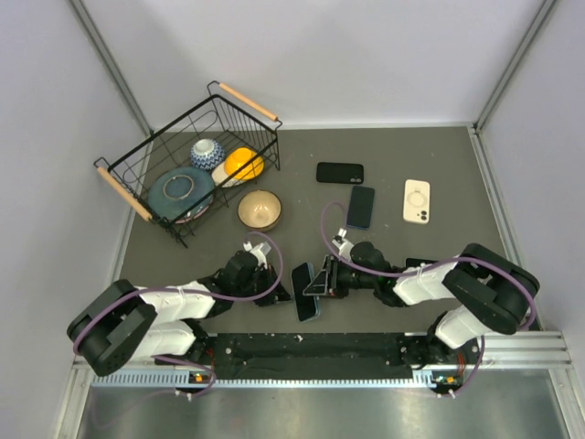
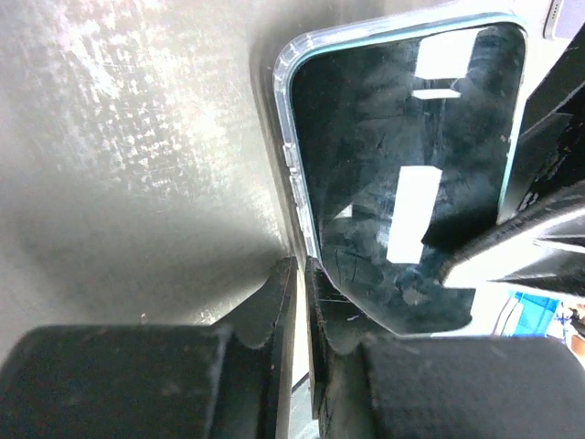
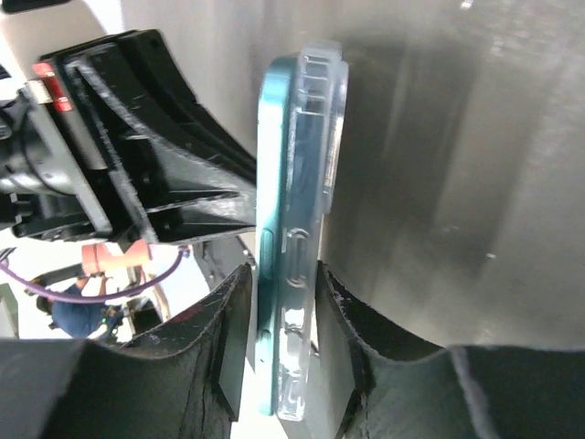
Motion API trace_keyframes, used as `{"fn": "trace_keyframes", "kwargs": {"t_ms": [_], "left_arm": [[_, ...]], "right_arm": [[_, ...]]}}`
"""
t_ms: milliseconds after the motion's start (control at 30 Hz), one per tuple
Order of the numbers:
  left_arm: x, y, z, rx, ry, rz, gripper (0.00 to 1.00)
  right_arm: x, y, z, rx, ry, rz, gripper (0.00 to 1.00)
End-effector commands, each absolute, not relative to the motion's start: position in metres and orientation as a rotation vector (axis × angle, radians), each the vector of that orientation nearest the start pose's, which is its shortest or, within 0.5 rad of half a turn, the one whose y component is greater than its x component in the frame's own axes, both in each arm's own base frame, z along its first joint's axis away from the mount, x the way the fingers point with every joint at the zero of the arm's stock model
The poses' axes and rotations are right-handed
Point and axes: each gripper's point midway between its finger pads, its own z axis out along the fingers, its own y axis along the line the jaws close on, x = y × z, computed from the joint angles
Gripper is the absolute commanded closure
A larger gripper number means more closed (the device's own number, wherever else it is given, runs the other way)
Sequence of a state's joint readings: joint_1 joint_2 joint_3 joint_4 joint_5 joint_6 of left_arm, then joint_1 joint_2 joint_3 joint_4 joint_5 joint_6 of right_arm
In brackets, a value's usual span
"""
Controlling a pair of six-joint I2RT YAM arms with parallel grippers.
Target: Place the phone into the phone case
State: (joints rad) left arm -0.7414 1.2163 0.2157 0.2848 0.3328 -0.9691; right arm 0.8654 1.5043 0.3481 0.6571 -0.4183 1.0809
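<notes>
Over the table (image 1: 411, 251), right hand (image 3: 285, 279) clamps the phone (image 2: 402, 165) in its case (image 3: 322, 110).

Top view: phone (image 1: 306, 291) is tilted and too small to tell how far it sits in the case (image 3: 315, 183). Right wrist: screen faces away, only the side shows. Bottom end shows between the right gripper (image 3: 283, 293) fingers, just above the lower edge. Background lower left is blurred. Left wrist: phone's lower end is covered by the left gripper (image 2: 302, 274) fingers. Right side of screen is blocked by black parts of the right gripper. Pale object (image 2: 567, 14) at top right is cut off, can't identify.
</notes>
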Motion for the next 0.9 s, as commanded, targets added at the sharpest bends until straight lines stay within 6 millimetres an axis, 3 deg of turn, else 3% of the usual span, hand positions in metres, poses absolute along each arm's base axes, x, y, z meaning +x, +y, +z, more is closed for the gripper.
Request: {"fn": "trace_keyframes", "kwargs": {"t_ms": [0, 33, 167, 467, 500, 533, 567, 867], "left_arm": [[0.141, -0.252, 0.025, -0.060, 2.560, -1.168, 0.87], [0.141, -0.251, 0.025, -0.061, 2.561, -1.166, 0.87], [0.141, -0.250, 0.025, -0.065, 2.556, -1.164, 0.86], [0.141, -0.254, 0.041, -0.001, 2.501, -1.206, 0.78], [0.141, -0.254, 0.043, 0.003, 2.491, -1.210, 0.77], [0.142, -0.254, 0.045, 0.009, 2.477, -1.215, 0.76], [0.143, -0.254, 0.048, 0.011, 2.462, -1.217, 0.74], [0.144, -0.258, 0.046, 0.006, 2.475, -1.229, 0.72]], "right_arm": [[0.152, 0.324, 0.060, -0.055, 2.445, 1.398, 0.70], [0.152, 0.321, 0.059, -0.055, 2.444, 1.377, 0.80], [0.154, 0.313, 0.056, -0.051, 2.438, 1.319, 1.00], [0.154, 0.315, 0.064, -0.076, 2.394, 1.352, 1.00], [0.151, 0.317, 0.066, -0.094, 2.404, 1.375, 0.92], [0.150, 0.320, 0.071, -0.110, 2.403, 1.390, 0.74], [0.149, 0.321, 0.073, -0.120, 2.401, 1.402, 0.70], [0.150, 0.316, 0.082, -0.094, 2.375, 1.396, 0.64]]}}
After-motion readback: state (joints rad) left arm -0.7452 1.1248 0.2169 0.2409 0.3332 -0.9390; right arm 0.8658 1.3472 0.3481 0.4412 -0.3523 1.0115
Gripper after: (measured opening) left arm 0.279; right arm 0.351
